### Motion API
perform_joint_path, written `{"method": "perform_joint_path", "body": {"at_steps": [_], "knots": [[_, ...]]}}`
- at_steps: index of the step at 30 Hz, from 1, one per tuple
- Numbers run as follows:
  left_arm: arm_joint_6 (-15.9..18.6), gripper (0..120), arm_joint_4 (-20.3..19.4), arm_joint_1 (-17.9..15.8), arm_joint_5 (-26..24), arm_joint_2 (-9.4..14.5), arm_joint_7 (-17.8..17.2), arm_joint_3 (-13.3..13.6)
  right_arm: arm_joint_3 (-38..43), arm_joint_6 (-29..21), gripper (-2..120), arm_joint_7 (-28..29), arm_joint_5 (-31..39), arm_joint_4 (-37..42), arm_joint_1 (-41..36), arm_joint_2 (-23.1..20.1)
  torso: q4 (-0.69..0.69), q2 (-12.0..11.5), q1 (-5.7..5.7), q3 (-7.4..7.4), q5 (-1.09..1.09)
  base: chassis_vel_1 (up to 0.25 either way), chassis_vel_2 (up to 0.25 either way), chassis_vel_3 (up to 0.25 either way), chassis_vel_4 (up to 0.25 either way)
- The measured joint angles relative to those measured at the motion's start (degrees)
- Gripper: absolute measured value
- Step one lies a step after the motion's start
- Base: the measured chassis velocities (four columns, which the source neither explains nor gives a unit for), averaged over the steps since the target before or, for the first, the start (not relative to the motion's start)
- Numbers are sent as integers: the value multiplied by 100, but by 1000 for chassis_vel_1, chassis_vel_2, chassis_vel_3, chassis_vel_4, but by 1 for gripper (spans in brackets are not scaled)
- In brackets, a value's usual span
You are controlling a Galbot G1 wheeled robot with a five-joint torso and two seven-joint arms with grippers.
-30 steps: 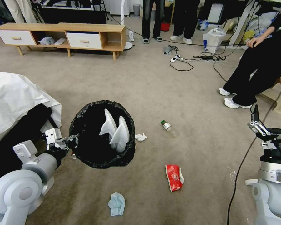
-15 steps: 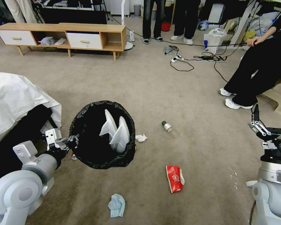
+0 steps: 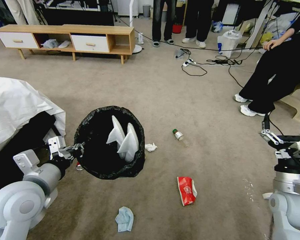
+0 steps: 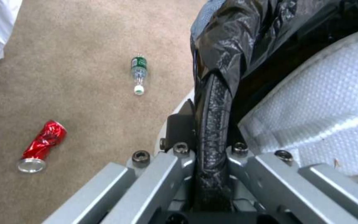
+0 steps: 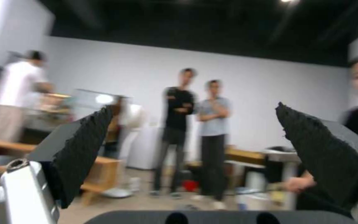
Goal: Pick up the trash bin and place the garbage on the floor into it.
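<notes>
trash bin held above the floor, left hand clamped on its bagged rim | right hand raised, fingers wide, empty | advice: keep bin level, approach red wrapper squarely | bottle, tissue near

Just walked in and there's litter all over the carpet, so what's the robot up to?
The left gripper is clamped on the rim of the trash bin, holding it off the floor. The right gripper is open and raised to the side. A bottle, red wrapper, tissue and blue mask lie unpicked.
</notes>
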Motion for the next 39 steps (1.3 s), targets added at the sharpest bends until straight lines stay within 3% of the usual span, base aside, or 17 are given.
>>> {"method": "perform_joint_path", "body": {"at_steps": [1, 3, 4, 6, 7, 9, 21, 24, 30, 32, 33, 35, 36, 38, 39], "knots": [[0, 2, 0, 0, 0, 0, 0, 0, 0, 0, 100, 0, 0, 0, 0, 0, 0, 0, 0, 0, 0, 0, 0, 0, 0], [0, 2, 8, -5, -5, -4, 2, 1, -230, -49, 100, -313, 216, -37, -33, -515, 0, 0, 0, 0, 1, 0, 0, 0, 0], [0, 2, 8, -5, -5, -4, 2, 1, -230, -49, 100, -313, 216, -37, -33, -515, 0, 0, 0, 0, 1, 0, 0, 0, 0], [0, 2, 13, -4, -18, -9, 18, 4, -511, -59, 100, -403, 329, -112, -67, -1100, 0, 0, 0, 0, -2, 0, 0, 0, 0], [0, 2, 13, -4, -18, -9, 18, 4, -511, -59, 100, -403, 329, -112, -67, -1100, 0, 0, 0, 0, -2, 0, 0, 0, 0], [0, 2, 16, 1, -23, -25, 36, 14, -880, -77, 100, -411, 402, -191, -78, -1531, 0, 0, 0, 0, -1, 0, 0, 0, 0], [0, 2, 7, -30, 0, -106, 69, 55, -2129, -343, 100, -149, 708, -452, 65, -2233, 0, 0, 0, 0, 2, 0, 0, 0, 0], [0, 2, 25, -71, 27, -144, 113, 72, -2821, -716, 100, 273, 881, -626, 189, -2453, 0, 0, 0, 0, -1, 0, 0, 0, 0], [0, 2, 65, -124, 48, -168, 144, 89, -3341, -1159, 100, 860, 1011, -683, 344, -2552, 1, -1, 0, 0, 0, 0, 0, 0, 0], [0, 2, 104, -147, 90, -202, 163, 110, -3510, -1763, 100, 1262, 1134, -587, 403, -2626, 0, 0, 0, 0, -1, 0, 0, 0, 0], [0, 2, 104, -147, 90, -202, 163, 110, -3510, -1763, 100, 1262, 1134, -587, 403, -2626, 0, 0, 0, 0, -1, 0, 0, 0, 0], [0, 2, 141, -161, 141, -252, 190, 143, -3703, -2429, 100, 1878, 1147, -483, 535, -2660, -1, 0, 0, 0, -1, 0, 0, 0, 0], [0, 2, 141, -161, 141, -252, 190, 143, -3703, -2429, 100, 1878, 1147, -483, 535, -2660, -1, 0, 0, 0, -1, 0, 0, 0, 0], [0, 2, 168, -164, 178, -300, 204, 166, -3858, -3117, 100, 2458, 1101, -428, 687, -2646, 1, 0, 0, 0, -1, 0, 0, 0, 0], [0, 2, 168, -164, 178, -300, 204, 166, -3858, -3117, 100, 2458, 1101, -428, 687, -2646, 1, 0, 0, 0, -1, 0, 0, 0, 0]]}}
